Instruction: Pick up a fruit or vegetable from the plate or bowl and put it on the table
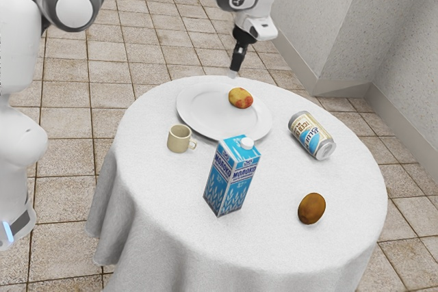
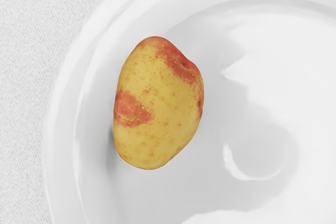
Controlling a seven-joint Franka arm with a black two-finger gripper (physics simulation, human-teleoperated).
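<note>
Currently, the gripper (image 1: 234, 74) is pointing downward and hanging higher than the potato (image 1: 240, 98), appearing by the table's far edge in the exterior view; I am unable to tell whether it is released or clenched. The yellow potato with red patches is resting on the white plate (image 1: 198, 115), just inside the rim, and the wrist camera is looking down on it. The plate is occupying the part of the white-clothed round table (image 1: 274, 237) near its far edge. Beside the plate's rim, toward the table's edge at the exterior view's left, a beige mug (image 1: 179, 139) is standing upright. A blue and white milk carton (image 1: 231, 177) is standing on the nearer side of the plate. Toward the table's edge at the exterior view's right, a can (image 1: 311, 135) is lying on its side, and a brown kiwi (image 1: 312, 208) is resting nearer the front edge, apart from the carton.
</note>
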